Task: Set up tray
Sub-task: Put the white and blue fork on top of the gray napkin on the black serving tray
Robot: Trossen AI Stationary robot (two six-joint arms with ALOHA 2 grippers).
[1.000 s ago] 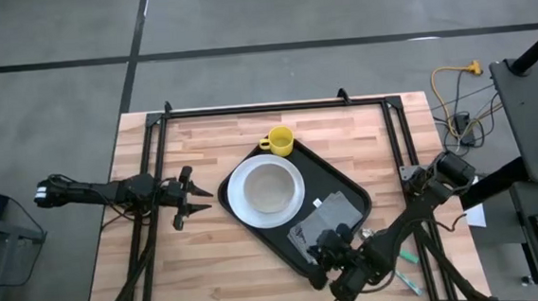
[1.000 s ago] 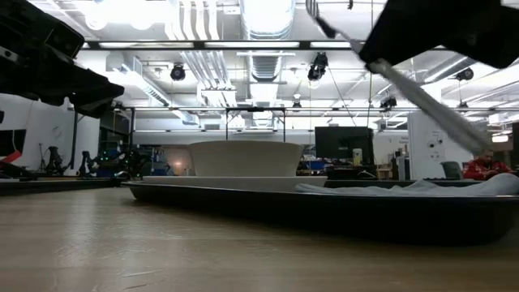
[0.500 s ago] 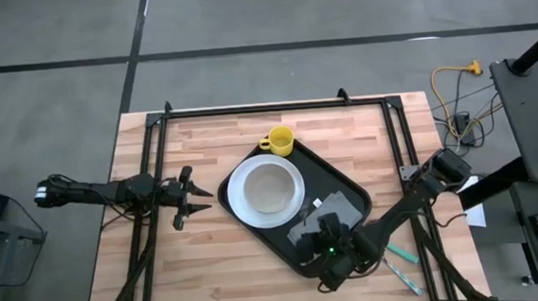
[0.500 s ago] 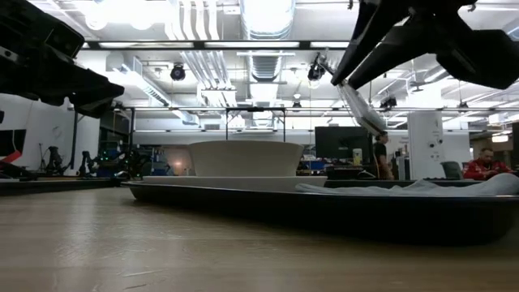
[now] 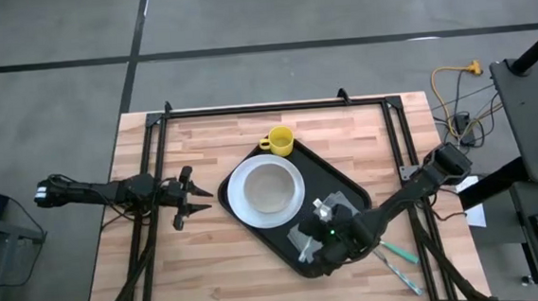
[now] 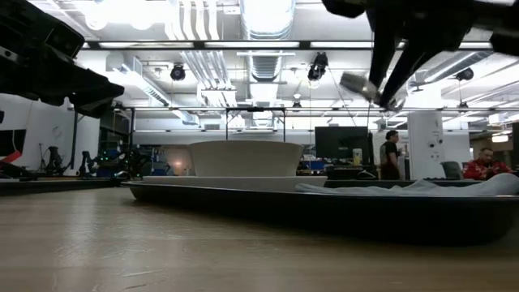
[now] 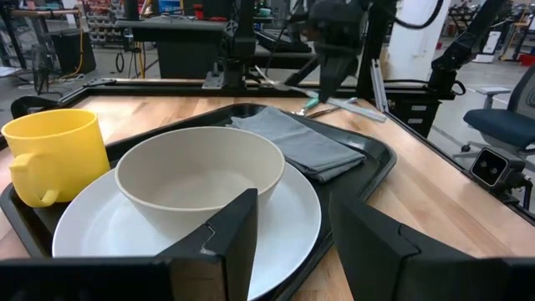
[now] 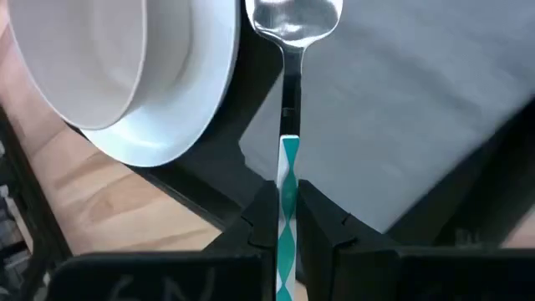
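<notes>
Now the right gripper (image 8: 280,219) is pinching a teal-handled metal spoon (image 8: 291,50) above the folded grey napkin (image 5: 335,212) on the flat black rectangular tray (image 5: 347,185); the left gripper (image 5: 194,198), fingers spread and empty, is waiting near the tabletop's left edge.

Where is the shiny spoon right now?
The spoon is up in the air in the right hand, hanging over the grey napkin on the black tray, beside the white plate.

Level with the wooden table (image 6: 162,251), the black tray (image 6: 324,207) stretches from centre toward three o'clock. A white bowl (image 6: 243,158) sits on a plate (image 6: 235,181) at centre, grey cloth (image 6: 413,188) toward three. Up at one o'clock, the right gripper (image 6: 388,77) hangs with a spoon (image 6: 361,87). Dark arm (image 6: 49,61) at ten.
</notes>
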